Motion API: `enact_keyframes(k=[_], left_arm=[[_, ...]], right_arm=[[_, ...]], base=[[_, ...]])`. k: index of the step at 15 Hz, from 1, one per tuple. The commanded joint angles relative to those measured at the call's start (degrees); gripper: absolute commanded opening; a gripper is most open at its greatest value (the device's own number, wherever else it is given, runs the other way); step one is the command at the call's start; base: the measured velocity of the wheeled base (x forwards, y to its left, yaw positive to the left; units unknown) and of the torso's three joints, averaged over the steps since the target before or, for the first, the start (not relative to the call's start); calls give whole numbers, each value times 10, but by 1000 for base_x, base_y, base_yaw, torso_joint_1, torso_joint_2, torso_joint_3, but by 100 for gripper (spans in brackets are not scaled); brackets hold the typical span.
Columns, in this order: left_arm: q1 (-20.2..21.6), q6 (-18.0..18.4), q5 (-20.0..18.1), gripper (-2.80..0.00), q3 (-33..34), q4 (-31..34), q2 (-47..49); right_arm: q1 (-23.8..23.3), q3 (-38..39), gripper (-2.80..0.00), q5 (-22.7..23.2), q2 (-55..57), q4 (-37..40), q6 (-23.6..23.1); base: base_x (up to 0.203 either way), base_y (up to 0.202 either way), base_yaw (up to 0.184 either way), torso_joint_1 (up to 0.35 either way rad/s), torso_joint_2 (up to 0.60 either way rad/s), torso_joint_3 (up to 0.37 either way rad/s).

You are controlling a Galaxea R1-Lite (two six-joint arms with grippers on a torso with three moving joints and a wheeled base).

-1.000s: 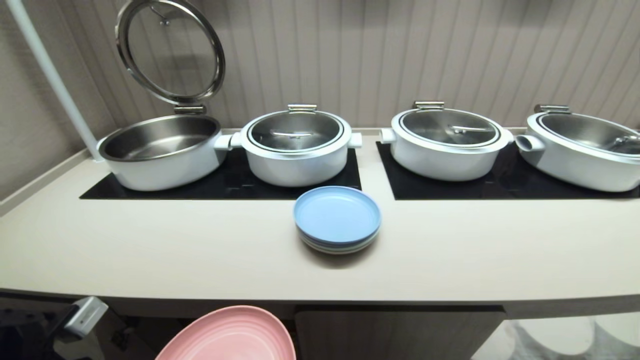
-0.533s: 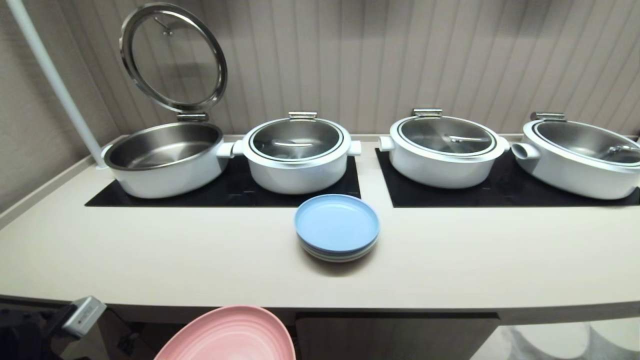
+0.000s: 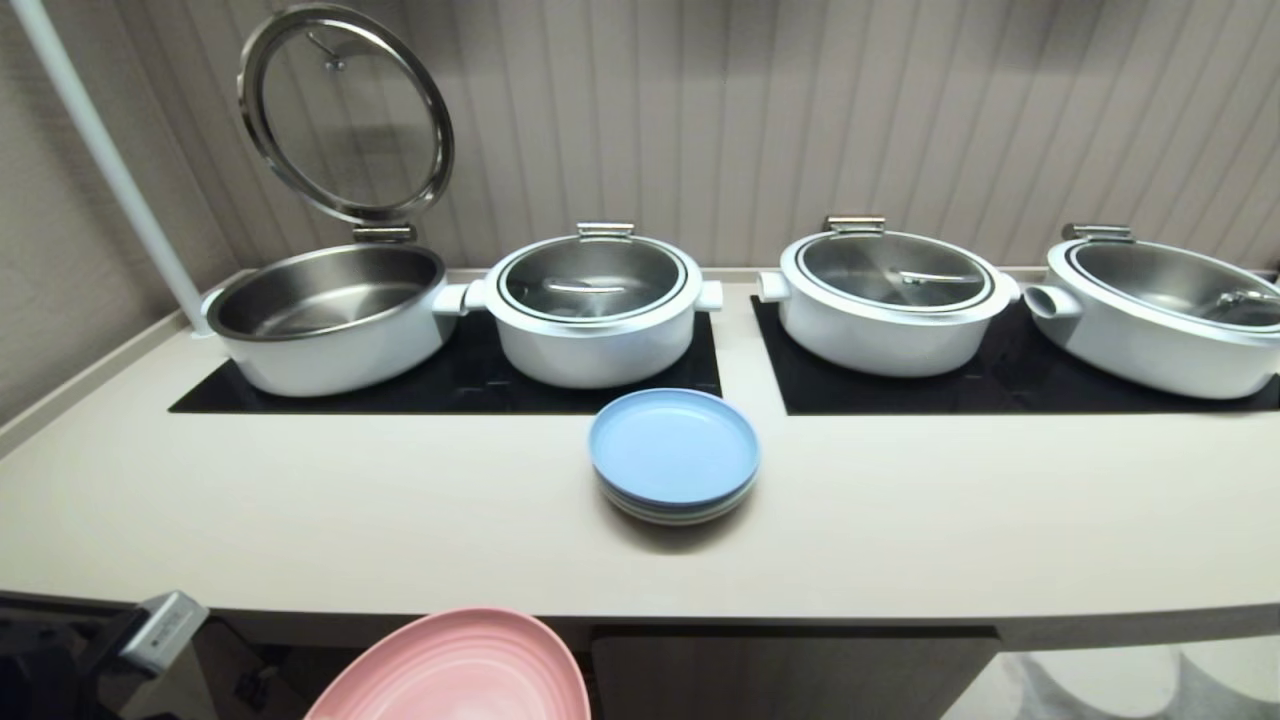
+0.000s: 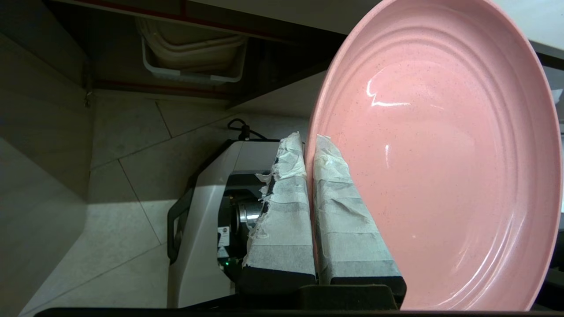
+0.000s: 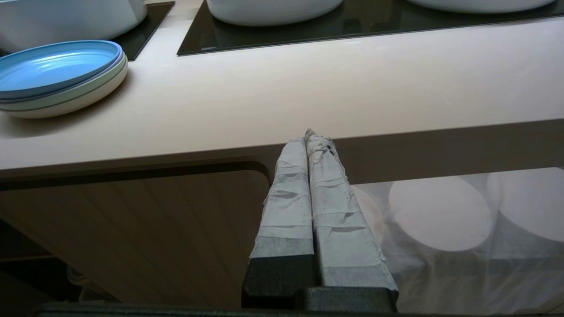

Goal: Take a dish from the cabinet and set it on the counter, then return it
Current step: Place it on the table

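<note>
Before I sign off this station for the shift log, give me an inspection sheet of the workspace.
Surface: cream counter with two black cooktop panels.
Job's things: pink plate held below the counter's front edge; cabinet door under the counter.
Clutter: blue-topped plate stack on the counter; four white pots, the leftmost pot with its lid raised.
Grippers: left gripper shut on the pink plate's rim; right gripper shut, empty, in front of the counter edge.
Cables: black cable on the floor.
Surroundings: fluted wall, tiled floor.
</note>
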Motion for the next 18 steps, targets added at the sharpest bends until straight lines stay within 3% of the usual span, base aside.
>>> enact_keyframes(k=[1,9,18], left_arm=[[1,-2,0,-280,-4,-2,-1],[7,-7,0,-280,-55,-2,31],[98,-7,-2,-280,-121,-4,108]], right_arm=[[0,0,-280,0,0,0,0],[0,0,-280,0,0,0,0],[0,0,-280,0,0,0,0]], base=[[0,0,0,0,0,0],[0,0,0,0,0,0],[0,0,0,0,0,0]])
